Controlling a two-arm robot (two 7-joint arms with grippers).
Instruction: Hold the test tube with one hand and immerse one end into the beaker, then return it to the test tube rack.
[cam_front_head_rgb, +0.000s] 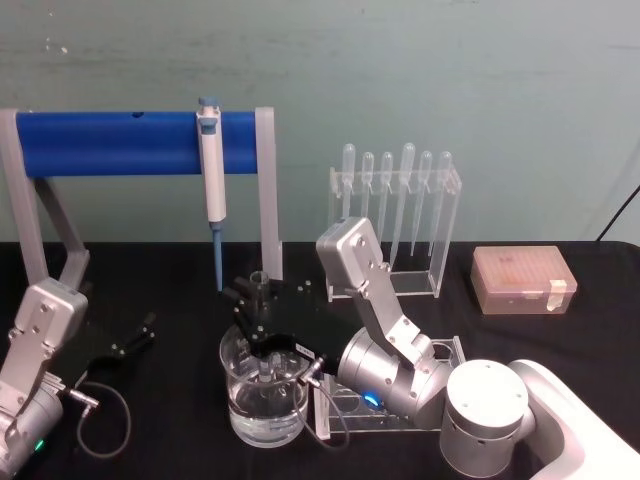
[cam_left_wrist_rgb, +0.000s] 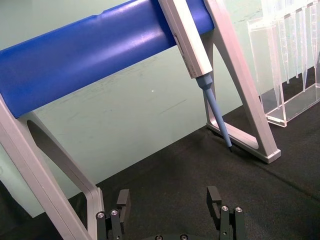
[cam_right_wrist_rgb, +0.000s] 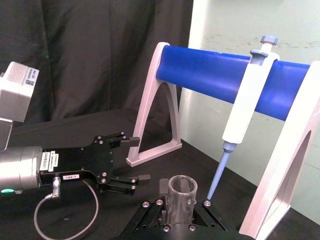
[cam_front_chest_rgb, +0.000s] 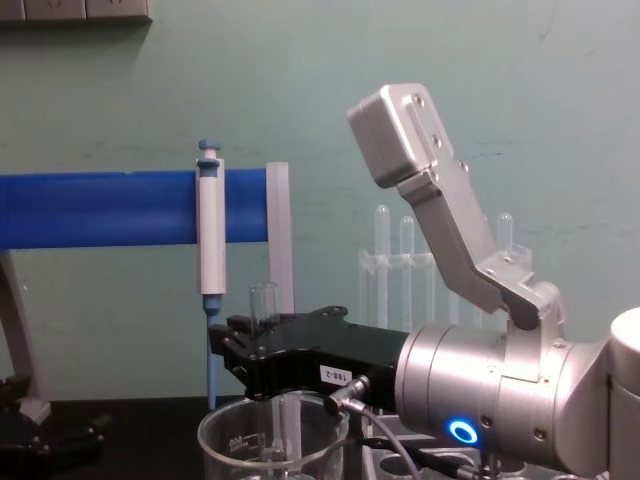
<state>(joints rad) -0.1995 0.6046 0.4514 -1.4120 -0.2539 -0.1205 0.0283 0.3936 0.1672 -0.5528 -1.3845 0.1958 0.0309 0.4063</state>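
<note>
The test tube (cam_front_head_rgb: 258, 283) stands upright with my right gripper (cam_front_head_rgb: 256, 312) shut around its upper part. Its open rim (cam_right_wrist_rgb: 181, 183) rises above the black fingers (cam_right_wrist_rgb: 150, 212) in the right wrist view. From the chest view, the tube (cam_front_chest_rgb: 264, 302) runs down through the gripper (cam_front_chest_rgb: 246, 350) and its lower end reaches inside the beaker (cam_front_chest_rgb: 232, 442). The beaker (cam_front_head_rgb: 240, 395) holds water and stands at the front centre of the black table. My left gripper (cam_front_head_rgb: 137, 335) rests open at the left, its fingers (cam_left_wrist_rgb: 214, 196) spread with nothing between them.
A white-and-blue pipettor (cam_front_head_rgb: 211, 170) hangs on the blue-barred stand (cam_front_head_rgb: 110, 142) behind the beaker. A clear stand of plastic pipettes (cam_front_head_rgb: 395, 215) and an orange tip box (cam_front_head_rgb: 522, 280) sit at the back right. A clear acrylic rack (cam_front_head_rgb: 345, 415) lies under the right arm.
</note>
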